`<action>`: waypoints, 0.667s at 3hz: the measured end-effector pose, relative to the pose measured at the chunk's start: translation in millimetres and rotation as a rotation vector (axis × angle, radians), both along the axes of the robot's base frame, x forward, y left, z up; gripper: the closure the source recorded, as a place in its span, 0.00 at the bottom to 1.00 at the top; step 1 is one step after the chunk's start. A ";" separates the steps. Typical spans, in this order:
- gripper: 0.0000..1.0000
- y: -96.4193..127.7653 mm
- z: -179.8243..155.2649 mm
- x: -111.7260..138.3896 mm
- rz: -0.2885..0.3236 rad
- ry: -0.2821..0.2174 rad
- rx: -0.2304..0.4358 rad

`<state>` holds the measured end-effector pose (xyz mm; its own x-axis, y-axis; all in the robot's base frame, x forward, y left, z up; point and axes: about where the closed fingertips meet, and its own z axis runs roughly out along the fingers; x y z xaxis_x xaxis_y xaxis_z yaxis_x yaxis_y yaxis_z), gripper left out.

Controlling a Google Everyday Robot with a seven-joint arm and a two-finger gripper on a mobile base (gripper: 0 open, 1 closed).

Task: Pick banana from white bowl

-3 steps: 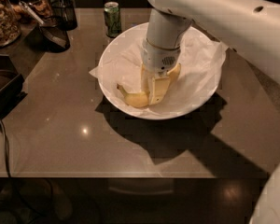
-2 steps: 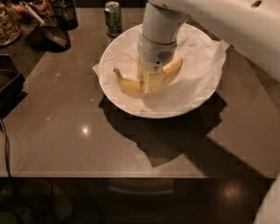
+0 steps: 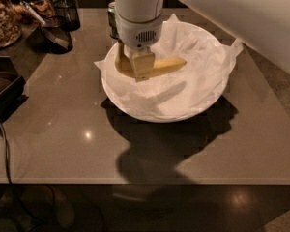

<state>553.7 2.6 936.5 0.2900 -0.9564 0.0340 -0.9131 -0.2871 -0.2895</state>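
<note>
Across the lower frame, a glossy brown table [image 3: 63, 144] is seen, cut off at both sides. White robot arm [image 3: 222, 13]: cropped at the top and right. White bowl [image 3: 159, 116]: paper-lined, its far rim partly hidden by the arm. Gripper [image 3: 134, 67]: placed over the bowl's left half, clenched on the banana [image 3: 170, 63], which is held clear of the paper, its left end visible. Green can [image 3: 111, 14]: mostly hidden behind the arm; its label cannot be read.

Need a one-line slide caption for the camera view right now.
Gripper shut on the banana, holding it over the paper-lined white bowl on the table.
</note>
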 end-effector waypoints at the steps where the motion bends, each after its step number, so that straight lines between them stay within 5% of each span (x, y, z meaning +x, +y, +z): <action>1: 1.00 23.0 47.9 -26.9 -0.042 -0.175 -0.061; 2: 1.00 18.5 87.5 -61.8 -0.149 -0.342 -0.068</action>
<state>491.8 21.1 1024.0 0.1083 -0.9796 0.1695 -0.8000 -0.1871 -0.5701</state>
